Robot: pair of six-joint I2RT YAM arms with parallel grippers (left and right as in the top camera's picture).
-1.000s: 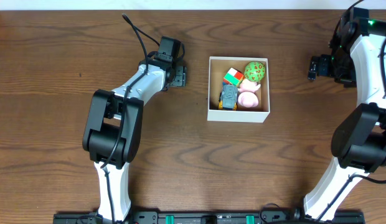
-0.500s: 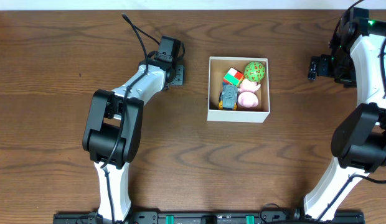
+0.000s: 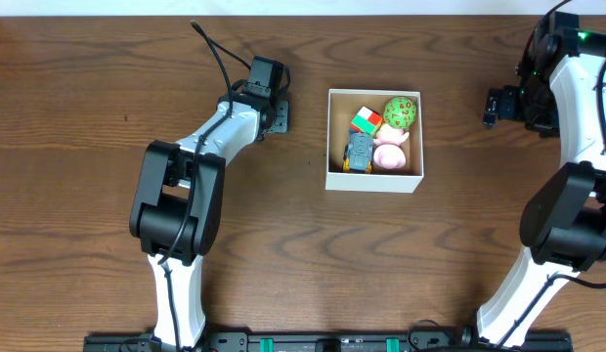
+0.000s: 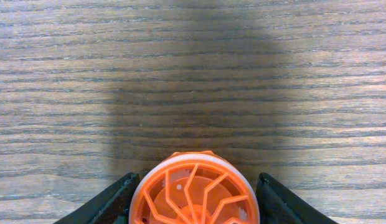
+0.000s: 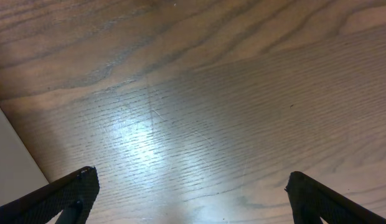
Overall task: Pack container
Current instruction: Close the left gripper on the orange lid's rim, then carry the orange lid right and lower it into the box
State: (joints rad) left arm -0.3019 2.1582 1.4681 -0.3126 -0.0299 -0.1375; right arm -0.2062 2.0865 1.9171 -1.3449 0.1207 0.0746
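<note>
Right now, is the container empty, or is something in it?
Not empty. The container holds a colour cube, a green ball, a pink toy and a toy vehicle, seen from overhead.

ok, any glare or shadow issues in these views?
Right wrist: glare hotspot on the table, and the grain looks soft. Left wrist: a broad dark shadow on the wood beyond the orange wheel in the left claw. Overhead: even and sharp, no hotspot on the container.
</note>
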